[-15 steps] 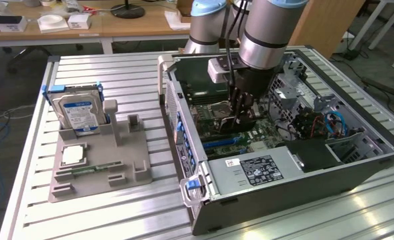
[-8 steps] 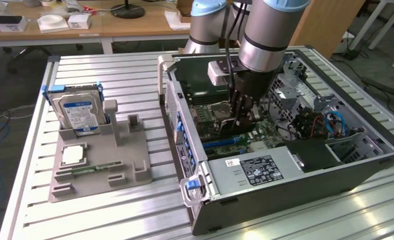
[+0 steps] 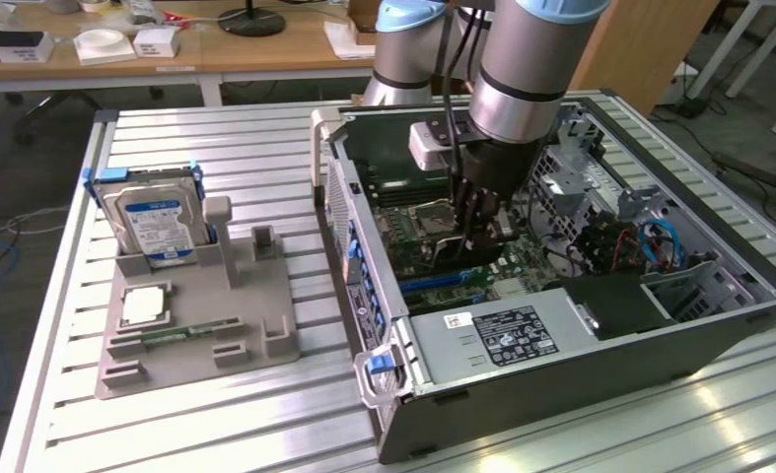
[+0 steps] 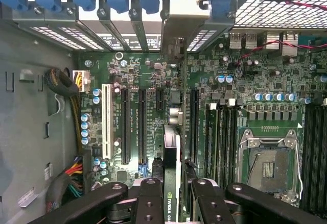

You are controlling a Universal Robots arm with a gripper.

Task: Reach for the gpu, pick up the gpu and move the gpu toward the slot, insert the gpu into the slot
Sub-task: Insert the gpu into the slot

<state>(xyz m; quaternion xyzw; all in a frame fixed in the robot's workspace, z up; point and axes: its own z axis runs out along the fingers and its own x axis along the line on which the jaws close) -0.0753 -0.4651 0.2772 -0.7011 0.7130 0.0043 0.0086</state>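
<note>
My fingers (image 4: 153,198) clamp the gpu (image 4: 171,183) edge-on above the motherboard (image 4: 245,112); pickup done, insertion apparently not yet seated.

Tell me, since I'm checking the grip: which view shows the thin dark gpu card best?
The wrist view: the gpu stands edge-on between the gripper fingers. In the exterior view the gpu is mostly hidden behind the gripper.

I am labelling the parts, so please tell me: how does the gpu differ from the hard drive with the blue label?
The gpu stands edge-on inside the computer case, gripped by the pincer; the hard drive stands in the grey holder outside it. The gpu is a thin card; the hard drive is boxy and silver. Both stand upright.
</note>
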